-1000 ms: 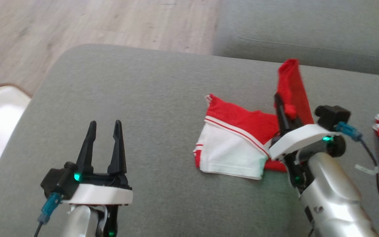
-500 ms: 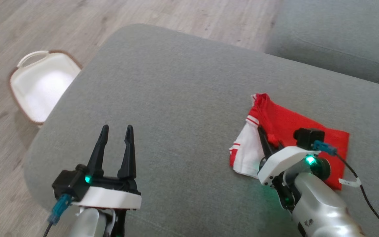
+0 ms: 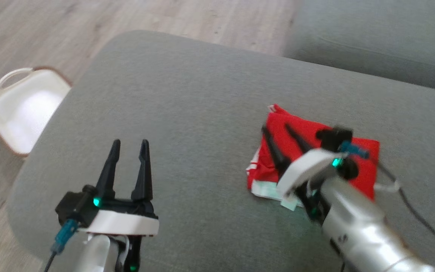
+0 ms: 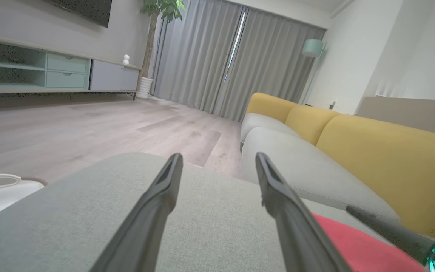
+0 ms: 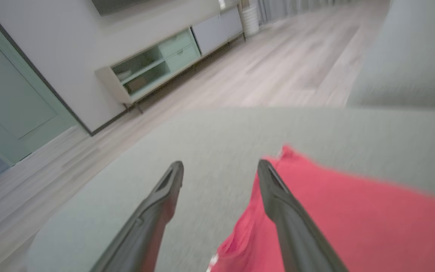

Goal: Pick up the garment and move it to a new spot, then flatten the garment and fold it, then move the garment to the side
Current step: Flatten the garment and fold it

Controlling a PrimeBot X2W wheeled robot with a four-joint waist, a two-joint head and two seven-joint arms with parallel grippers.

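Right claw (image 3: 275, 127) released, nothing gripped; folded garment (image 3: 364, 173) lies directly beneath fingers (image 3: 274, 148). Left claw (image 3: 130, 142) released, well apart. Risk: top layer snagged, fold undone, if claw is dragged low.

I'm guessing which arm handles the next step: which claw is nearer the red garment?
Right. The right claw is open directly over the left part of the red garment, while the left claw hovers open above bare cushion, well off to the garment's left.
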